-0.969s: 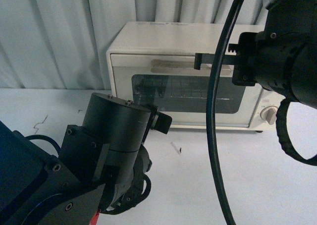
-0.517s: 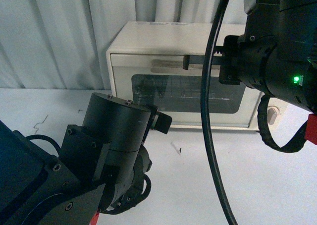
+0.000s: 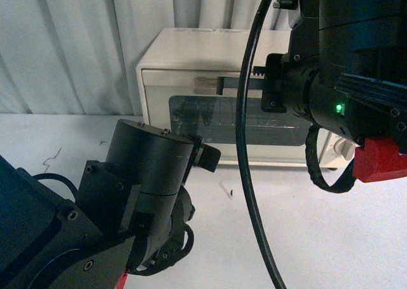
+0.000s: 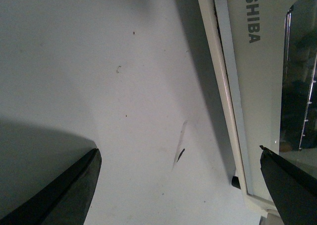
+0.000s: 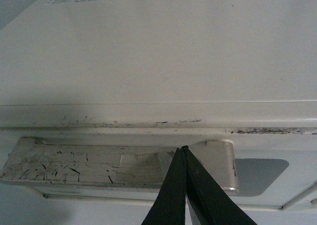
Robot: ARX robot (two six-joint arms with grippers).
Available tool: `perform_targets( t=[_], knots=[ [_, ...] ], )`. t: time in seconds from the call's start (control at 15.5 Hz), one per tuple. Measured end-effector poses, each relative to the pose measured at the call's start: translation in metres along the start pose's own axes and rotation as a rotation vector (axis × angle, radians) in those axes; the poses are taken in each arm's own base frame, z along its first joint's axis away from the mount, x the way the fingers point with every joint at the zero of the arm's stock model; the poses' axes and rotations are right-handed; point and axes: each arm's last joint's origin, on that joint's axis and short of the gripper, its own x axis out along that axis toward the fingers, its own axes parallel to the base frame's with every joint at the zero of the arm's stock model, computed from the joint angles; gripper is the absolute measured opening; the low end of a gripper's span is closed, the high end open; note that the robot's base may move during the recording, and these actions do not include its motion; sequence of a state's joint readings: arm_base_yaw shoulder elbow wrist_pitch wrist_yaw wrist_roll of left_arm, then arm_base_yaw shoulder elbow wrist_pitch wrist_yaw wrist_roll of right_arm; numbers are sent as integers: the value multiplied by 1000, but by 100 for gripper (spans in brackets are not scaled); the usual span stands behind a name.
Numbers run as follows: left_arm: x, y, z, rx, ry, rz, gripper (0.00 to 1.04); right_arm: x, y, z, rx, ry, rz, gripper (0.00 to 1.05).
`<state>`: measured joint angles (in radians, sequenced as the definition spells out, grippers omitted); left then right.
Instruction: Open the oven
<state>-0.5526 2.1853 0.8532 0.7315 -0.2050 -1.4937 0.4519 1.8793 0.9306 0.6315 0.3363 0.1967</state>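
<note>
The oven [image 3: 184, 60] stands at the far edge of the tabletop [image 3: 305, 225], close against the curtain [image 3: 76, 47], with its door shut. My right pincer [image 5: 184, 151] reaches in at the top of the door, its two fingers pressed together into one point and gripping nothing, the tip at the beige handle [image 5: 89, 165]. My left pincer [image 4: 178, 155] hangs low over the tabletop near the oven's bottom front edge, spread wide and empty

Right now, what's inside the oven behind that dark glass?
Through the glass door of the oven, a wire rack shows faintly, and nothing on it can be made out. The glass is dark and the right arm covers its right part, so the rest inside stays hidden.
</note>
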Motion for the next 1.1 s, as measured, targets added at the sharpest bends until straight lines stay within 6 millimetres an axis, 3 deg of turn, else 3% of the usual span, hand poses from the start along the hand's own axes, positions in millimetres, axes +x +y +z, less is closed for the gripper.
perform_targets(
  t=[0.71, 0.78, 0.84, 1.1],
  knots=[
    [0, 0, 0, 0, 0, 0, 98, -2, 6, -15, 99, -13, 5, 2],
    [0, 0, 0, 0, 0, 1, 98, -17, 10, -26, 123, -7, 1, 2],
    [0, 1, -1, 1, 2, 0, 98, -72, 5, -55, 33, 89, -61, 2],
    [0, 1, -1, 1, 0, 0, 98, -155, -37, -34, -31, 45, -260, 2]
  ],
)
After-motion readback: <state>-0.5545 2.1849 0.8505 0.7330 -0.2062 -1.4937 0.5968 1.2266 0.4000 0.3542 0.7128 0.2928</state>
